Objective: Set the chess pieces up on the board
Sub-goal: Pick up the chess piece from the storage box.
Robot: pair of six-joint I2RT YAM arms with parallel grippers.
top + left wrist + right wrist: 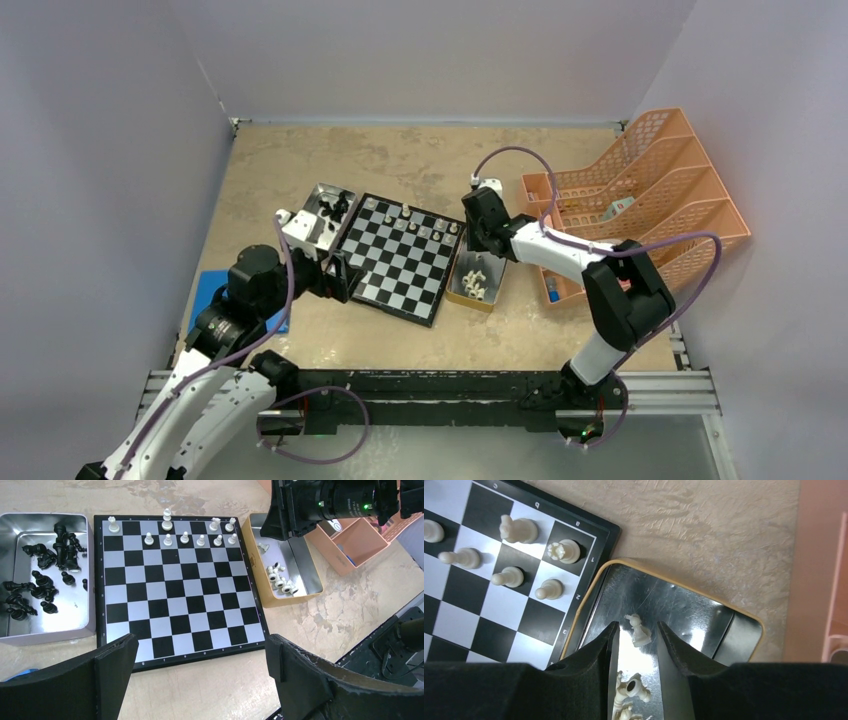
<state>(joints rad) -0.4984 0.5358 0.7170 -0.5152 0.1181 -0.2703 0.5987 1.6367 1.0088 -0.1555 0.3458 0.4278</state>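
Left gripper (201,647): jaws wide open, holding nothing, hovering at the board's near-left edge. Board (170,595) lies flat on the table (300,170), between two trays.

Silver tray (75,620), just beside the board's left side: black pieces (40,587) loose in it, mostly lying down.

Tan tray (305,580), just beside the right side: a few white pieces (280,580), loose. Right gripper (636,626) is low over this tray, jaws at a narrow gap, one piece (640,635) lying between the tips. Doesn't look clamped; can't tell if the pads touch it.

Board's far two rows: ten white men (184,538) upright, six pawns in the second row and four on the back row with gaps.

Orange rack (640,190) far right, well apart from the board.
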